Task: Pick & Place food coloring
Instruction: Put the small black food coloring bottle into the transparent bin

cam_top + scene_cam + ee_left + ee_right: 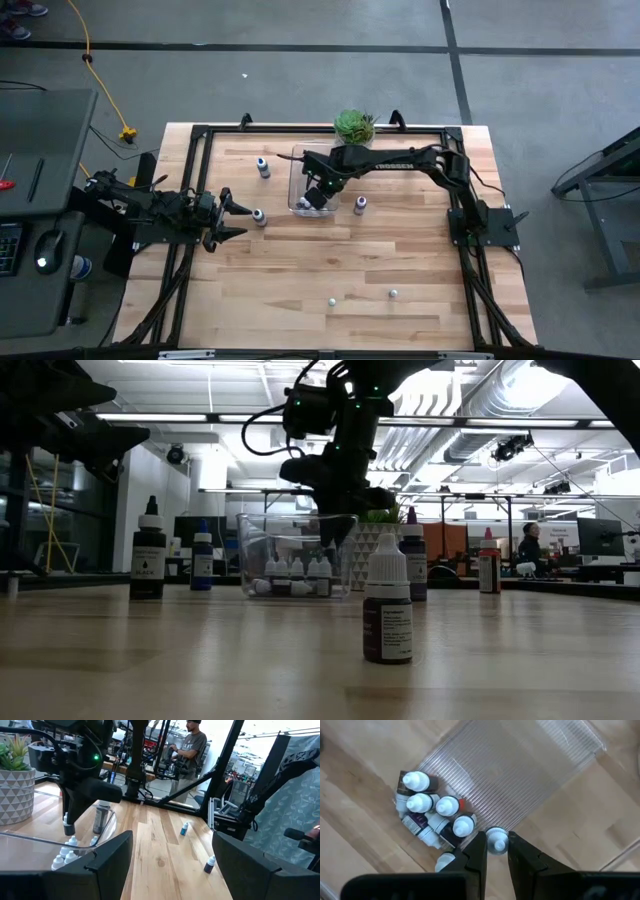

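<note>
My right gripper [496, 851] reaches down into the clear bin [300, 170] and is shut on one small food coloring bottle [496, 841]. Several more white-capped bottles [434, 815] lie bunched in one corner of the bin floor. Other bottles stand on the table: one [259, 216] just in front of my left gripper [236, 219], one [263, 167] left of the bin, one [360, 204] to its right. Two more [332, 301] [393, 294] stand toward the near edge. My left gripper [172, 865] is open, level and touches nothing. My right gripper pinches the bottle by its white cap [496, 840] between the two fingertips [479, 851]. The fingers come from above, pointing down into the bin. The bottle's body is hidden below the cap, so I cannot tell whether it rests on the bin floor.
A green succulent in a white pot [354, 127] stands just beyond the bin, by the far edge. A black frame [205, 135] borders the table. Bare wood lies between the bin and the near edge. A person [192, 745] stands in the room beyond.
</note>
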{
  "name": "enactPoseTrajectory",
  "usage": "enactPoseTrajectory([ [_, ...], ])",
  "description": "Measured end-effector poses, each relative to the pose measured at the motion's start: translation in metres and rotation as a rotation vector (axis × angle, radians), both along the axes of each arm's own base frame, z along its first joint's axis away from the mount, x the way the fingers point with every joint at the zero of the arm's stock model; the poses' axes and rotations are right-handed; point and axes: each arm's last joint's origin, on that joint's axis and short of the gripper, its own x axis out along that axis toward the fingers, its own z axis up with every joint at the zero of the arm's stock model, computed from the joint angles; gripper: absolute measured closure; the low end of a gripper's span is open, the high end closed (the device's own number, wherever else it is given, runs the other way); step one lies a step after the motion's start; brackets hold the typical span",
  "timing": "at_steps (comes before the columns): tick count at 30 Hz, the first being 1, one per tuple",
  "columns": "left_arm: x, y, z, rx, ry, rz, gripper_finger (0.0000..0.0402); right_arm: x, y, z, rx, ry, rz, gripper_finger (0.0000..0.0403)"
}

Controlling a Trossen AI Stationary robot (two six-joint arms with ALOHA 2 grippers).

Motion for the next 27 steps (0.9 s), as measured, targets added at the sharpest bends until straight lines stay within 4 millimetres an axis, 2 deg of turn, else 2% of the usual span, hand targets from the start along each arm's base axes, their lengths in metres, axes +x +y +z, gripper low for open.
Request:
enactPoseTrajectory([
  [11,0.000,0.000,0.000,0.000,0.000,0.000,0.0130,0.004,0.009,-0.007,0.026,0.005,-0.113,0.0352],
  [27,0.000,0.000,0.000,0.000,0.000,0.000,0.0130,0.003,0.013,-0.007,0.069,0.012,-0.086,0.0340],
])
